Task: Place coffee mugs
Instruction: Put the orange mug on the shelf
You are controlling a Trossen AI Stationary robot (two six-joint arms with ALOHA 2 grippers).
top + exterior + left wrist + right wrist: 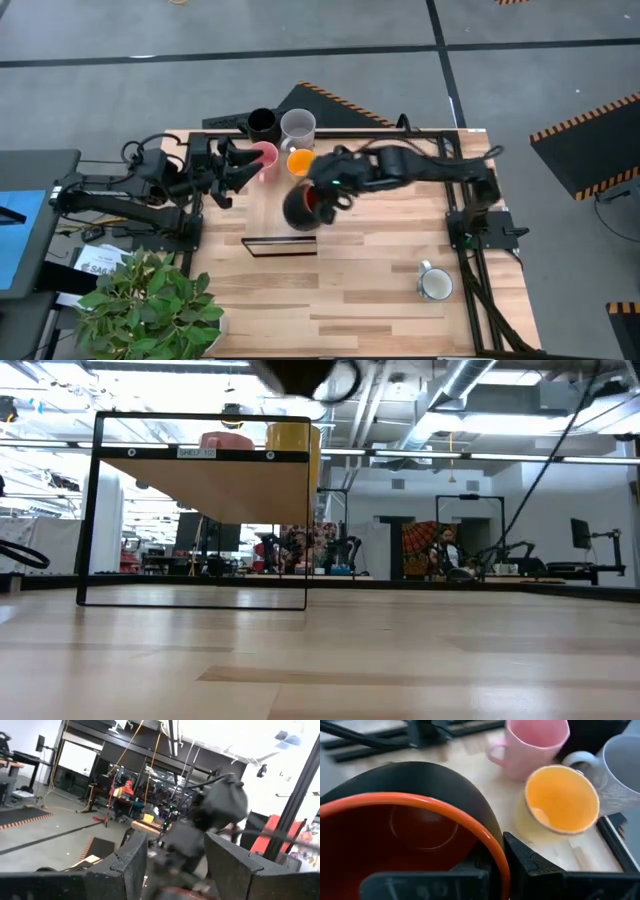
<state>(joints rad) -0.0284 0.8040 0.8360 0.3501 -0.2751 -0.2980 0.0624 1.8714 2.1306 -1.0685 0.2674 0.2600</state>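
The right tool [318, 200] is held above the middle of the table [380, 300], just above a small black-framed shelf [281, 246], and its fingers are closed on the rim of the red-orange mug [405, 845], dark outside and red within, which is lifted off the table; in the right wrist view one finger [540, 870] is seen pressed against the mug's orange rim. Just beyond the held mug, the orange-yellow mug [300, 161] is seen upright, with the pink mug [264, 157] beside it, the pale grey mug [298, 126] behind it, and the black mug [262, 123] next to the grey one at the table's far edge. The left tool [232, 172] is held near the pink mug, on the left side of the table, with its fingers [125, 865] partly open and nothing between them. The white mug [436, 285] is set upright well apart from the others, near the right arm's base at the table's right side. A potted plant [150, 300] is seen at the near left corner. In the low view, the pink and yellow mugs are seen on the shelf's top.
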